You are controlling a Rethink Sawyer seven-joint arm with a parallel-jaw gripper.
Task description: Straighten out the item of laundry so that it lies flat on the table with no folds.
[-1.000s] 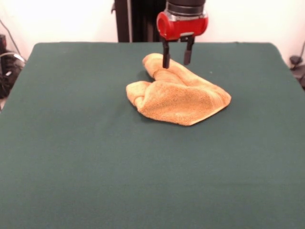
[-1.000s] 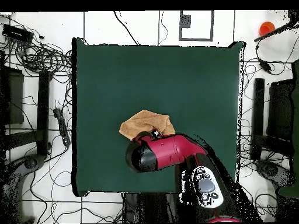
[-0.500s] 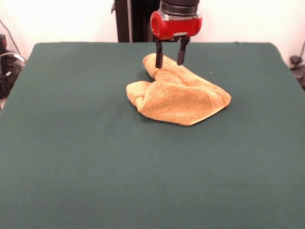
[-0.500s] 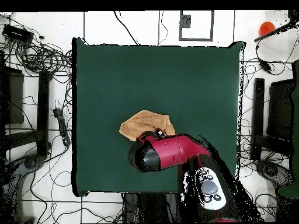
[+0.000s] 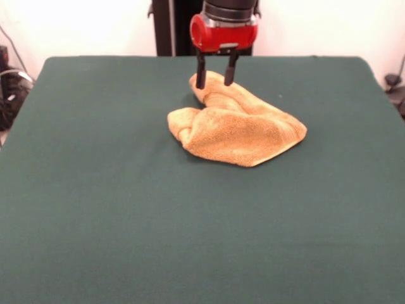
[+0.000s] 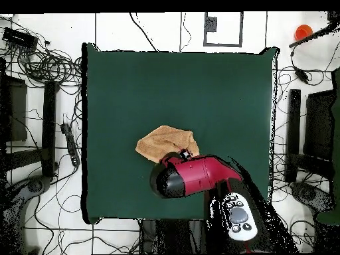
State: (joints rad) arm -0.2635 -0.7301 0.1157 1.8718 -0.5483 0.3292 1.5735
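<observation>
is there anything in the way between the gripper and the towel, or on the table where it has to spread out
Nothing visible stands in the way. The open gripper hangs right at the far end of the crumpled towel, with only air between them. The green table around the towel shows bare cloth on every side in both views.

Large table (image 5: 95, 221) covered in plain dark green cloth. On it only a golden tan-orange towel (image 5: 237, 126), crumpled and folded over itself, lying toward the far middle part.

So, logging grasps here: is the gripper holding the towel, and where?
Nothing held: the gripper is open above the towel's far corner.
</observation>
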